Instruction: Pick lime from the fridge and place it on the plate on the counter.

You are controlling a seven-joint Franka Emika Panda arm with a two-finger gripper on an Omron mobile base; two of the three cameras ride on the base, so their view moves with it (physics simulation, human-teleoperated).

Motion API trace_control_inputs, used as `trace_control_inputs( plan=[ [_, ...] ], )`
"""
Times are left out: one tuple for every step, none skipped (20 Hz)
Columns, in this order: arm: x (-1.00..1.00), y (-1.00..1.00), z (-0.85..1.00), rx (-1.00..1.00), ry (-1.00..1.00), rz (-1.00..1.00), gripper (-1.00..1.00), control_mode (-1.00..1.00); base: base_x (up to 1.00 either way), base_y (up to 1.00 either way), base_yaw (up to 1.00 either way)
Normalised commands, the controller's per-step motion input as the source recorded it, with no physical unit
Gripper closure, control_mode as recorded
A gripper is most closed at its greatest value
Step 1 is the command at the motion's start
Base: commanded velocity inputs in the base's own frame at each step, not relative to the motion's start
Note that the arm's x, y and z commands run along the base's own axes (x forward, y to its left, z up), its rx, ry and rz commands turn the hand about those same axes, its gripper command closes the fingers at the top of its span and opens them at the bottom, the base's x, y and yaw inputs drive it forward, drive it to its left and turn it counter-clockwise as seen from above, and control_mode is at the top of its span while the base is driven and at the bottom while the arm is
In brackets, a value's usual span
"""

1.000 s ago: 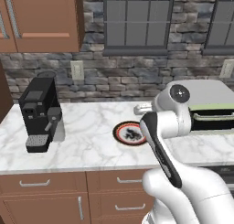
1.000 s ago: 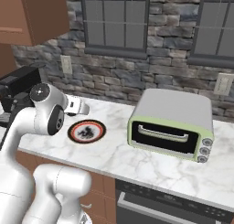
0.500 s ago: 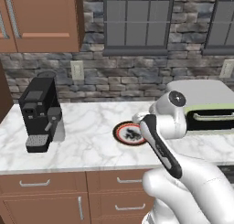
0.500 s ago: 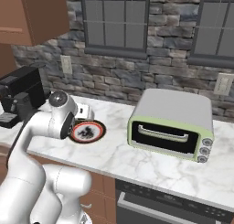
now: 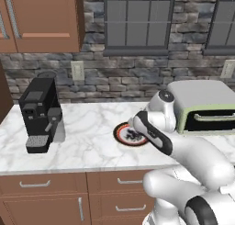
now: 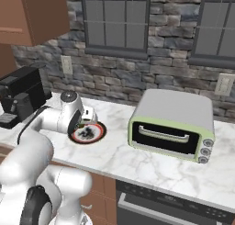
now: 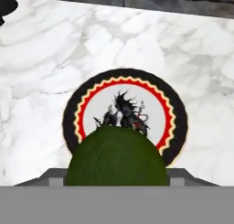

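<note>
The dark green lime [image 7: 116, 157] sits between my fingers, low in the hand view, with my gripper [image 6: 89, 116] shut on it. Just beyond and below it lies the plate [image 7: 178, 113], with a black rim, red inner band, white centre and dark motif, flat on the white marble counter [image 7: 50, 58]. In the left base view my forearm covers the right part of the plate [image 5: 122, 135]. In the right base view my hand hangs over the far left edge of the plate [image 6: 95, 136]. The fridge is out of view.
A black coffee machine [image 5: 41, 114] stands at the counter's left. A pale green toaster oven [image 6: 172, 125] sits to the right of the plate. The stone wall [image 5: 137, 77] runs behind, and brown drawers with silver handles [image 5: 34, 184] are below the counter edge.
My arm has reached further towards the plate, carrying the lime to just over it. The base views have not shifted.
</note>
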Motion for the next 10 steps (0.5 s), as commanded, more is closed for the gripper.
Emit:
trace_control_inputs(
  plan=[
    [0.42, 0.0, -0.41, 0.0, 0.15, 0.0, 1.0, -1.0, 0.0, 0.0, 0.0],
    [0.42, 0.0, -0.44, 0.0, 0.14, 0.0, 1.0, -1.0, 0.0, 0.0, 0.0],
    [0.41, 0.0, -0.44, 0.0, 0.13, 0.0, 1.0, -1.0, 0.0, 0.0, 0.0],
    [0.43, 0.0, -0.44, 0.0, 0.14, 0.0, 1.0, -1.0, 0.0, 0.0, 0.0],
    [0.44, 0.0, -0.44, 0.0, 0.12, 0.0, 1.0, -1.0, 0.0, 0.0, 0.0],
    [0.45, 0.0, -0.43, 0.0, 0.13, 0.0, 1.0, -1.0, 0.0, 0.0, 0.0],
    [0.46, 0.0, -0.44, 0.0, 0.12, 0.0, 1.0, -1.0, 0.0, 0.0, 0.0],
    [0.45, 0.0, -0.46, 0.0, 0.12, 0.01, 1.0, -1.0, 0.0, 0.0, 0.0],
    [0.45, 0.0, -0.49, 0.0, 0.1, 0.01, 1.0, -1.0, 0.0, 0.0, 0.0],
    [0.44, 0.0, -0.47, 0.0, 0.09, 0.01, 1.0, -1.0, 0.0, 0.0, 0.0]
  ],
)
